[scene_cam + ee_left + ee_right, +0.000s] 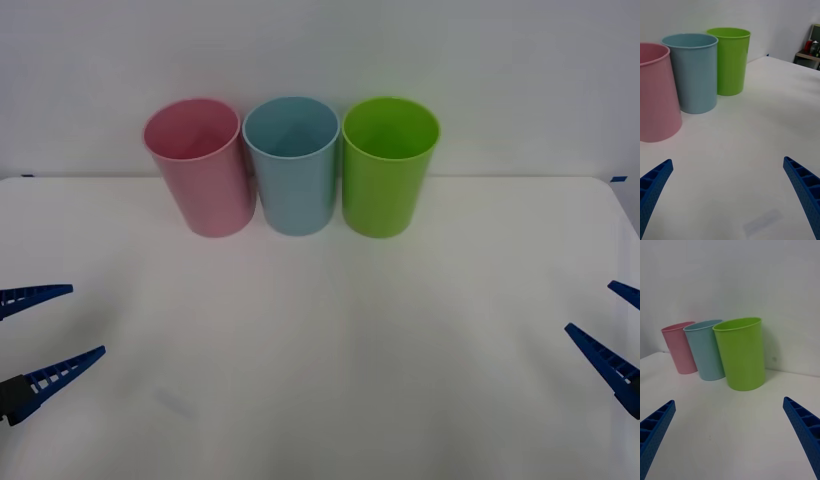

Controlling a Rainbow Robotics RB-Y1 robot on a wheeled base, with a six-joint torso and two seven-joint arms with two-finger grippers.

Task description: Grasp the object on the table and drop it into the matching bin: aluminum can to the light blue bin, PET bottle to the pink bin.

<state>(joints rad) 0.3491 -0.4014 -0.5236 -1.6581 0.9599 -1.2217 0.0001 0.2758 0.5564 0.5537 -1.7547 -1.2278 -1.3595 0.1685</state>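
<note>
Behind wide-open, empty left gripper (45, 328) and right gripper (612, 325): pink bin (200, 170), light blue bin (293, 167).

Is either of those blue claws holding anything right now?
No. The left gripper and right gripper are both open and empty, high over the table.

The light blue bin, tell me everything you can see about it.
The light blue bin is a tall, smooth, plastic-looking cup with a round open rim, tapering toward its base. It stands upright near the table's far edge, middle of three, the pink bin on its left, the lime green bin on its right, both close beside it. What shows of its inside looks empty. No gripper touches it.
</note>
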